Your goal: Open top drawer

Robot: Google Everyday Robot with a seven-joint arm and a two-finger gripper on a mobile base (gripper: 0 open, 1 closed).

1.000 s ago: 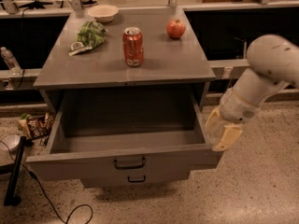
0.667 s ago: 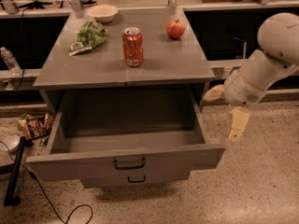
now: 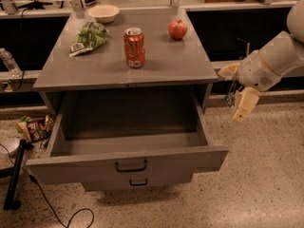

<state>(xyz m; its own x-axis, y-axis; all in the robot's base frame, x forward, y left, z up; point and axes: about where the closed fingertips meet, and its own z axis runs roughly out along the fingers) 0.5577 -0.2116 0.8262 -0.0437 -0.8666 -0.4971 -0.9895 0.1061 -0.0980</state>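
Observation:
The top drawer (image 3: 71,169) of the grey cabinet stands pulled far out, and its inside shows nothing in it. Its black bar handle (image 3: 130,166) is at the centre of the front panel. A shallower drawer with a like handle (image 3: 138,182) shows just below it, pushed in. My gripper (image 3: 237,89) hangs in the air to the right of the cabinet, apart from the drawer, at about the height of the cabinet top's edge. Its fingers (image 3: 245,106) are spread open and hold nothing.
On the cabinet top (image 3: 190,68) stand a red soda can (image 3: 134,47), an apple (image 3: 177,29), a green snack bag (image 3: 89,36) and a white bowl (image 3: 104,13). Snack packets (image 3: 34,127) and a black stand with a cable (image 3: 14,175) lie on the floor at left.
My gripper has moved up and to the right, away from the drawer's right front corner. The drawer has stayed pulled out.

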